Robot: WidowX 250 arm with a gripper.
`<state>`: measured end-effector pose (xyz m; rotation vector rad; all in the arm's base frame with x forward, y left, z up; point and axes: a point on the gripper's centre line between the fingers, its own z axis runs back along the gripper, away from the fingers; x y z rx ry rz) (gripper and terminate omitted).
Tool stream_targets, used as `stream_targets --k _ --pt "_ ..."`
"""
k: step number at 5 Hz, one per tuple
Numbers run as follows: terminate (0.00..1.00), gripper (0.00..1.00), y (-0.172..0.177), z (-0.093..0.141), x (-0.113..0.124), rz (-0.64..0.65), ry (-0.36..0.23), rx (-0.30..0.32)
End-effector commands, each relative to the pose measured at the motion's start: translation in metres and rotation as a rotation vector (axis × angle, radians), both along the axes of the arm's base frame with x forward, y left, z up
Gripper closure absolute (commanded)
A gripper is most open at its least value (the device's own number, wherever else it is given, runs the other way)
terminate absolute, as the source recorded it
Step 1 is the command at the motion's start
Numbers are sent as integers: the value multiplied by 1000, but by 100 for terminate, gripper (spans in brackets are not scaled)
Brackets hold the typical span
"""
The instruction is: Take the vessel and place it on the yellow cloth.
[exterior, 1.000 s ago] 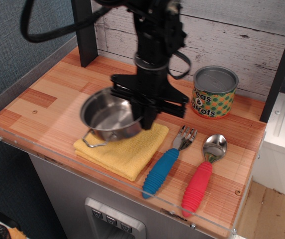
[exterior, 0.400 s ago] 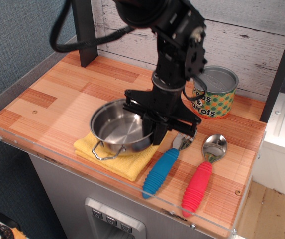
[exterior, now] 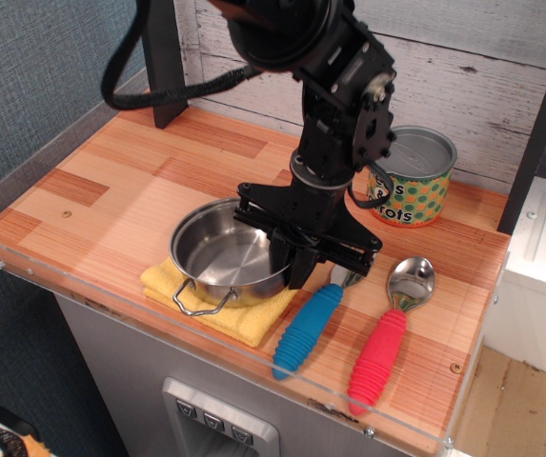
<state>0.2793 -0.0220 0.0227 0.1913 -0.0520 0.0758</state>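
Note:
The vessel [exterior: 223, 259] is a shiny round steel pot with a wire loop handle at its front. It rests on the yellow cloth [exterior: 246, 321], which lies near the table's front edge and shows only around the pot's front and left. My gripper [exterior: 293, 265] comes down from above at the pot's right rim, its black fingers closed on that rim. The pot's far handle is hidden behind the arm.
A green-and-orange dotted can [exterior: 412, 177] stands at the back right. A blue-handled fork [exterior: 311, 328] and a red-handled spoon [exterior: 383, 343] lie right of the cloth. A black post [exterior: 163, 59] stands at the back left. A clear plastic lip [exterior: 111, 295] runs along the table's front.
The gripper has carried the pot right and down, from tilted in the air over the cloth's left part to resting on the cloth.

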Motion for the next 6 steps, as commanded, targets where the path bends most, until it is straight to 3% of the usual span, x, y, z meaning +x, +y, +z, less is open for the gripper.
stream_targets --k 1,2,3,6 --pt "0 100 3 -1 3 -16 3 -37" --pt "0 0 5 5 6 -40 7 -92" --pt "0 0 7 21 7 -55 -26 -146" --pt "0 0 38 81 15 54 -193 -194"
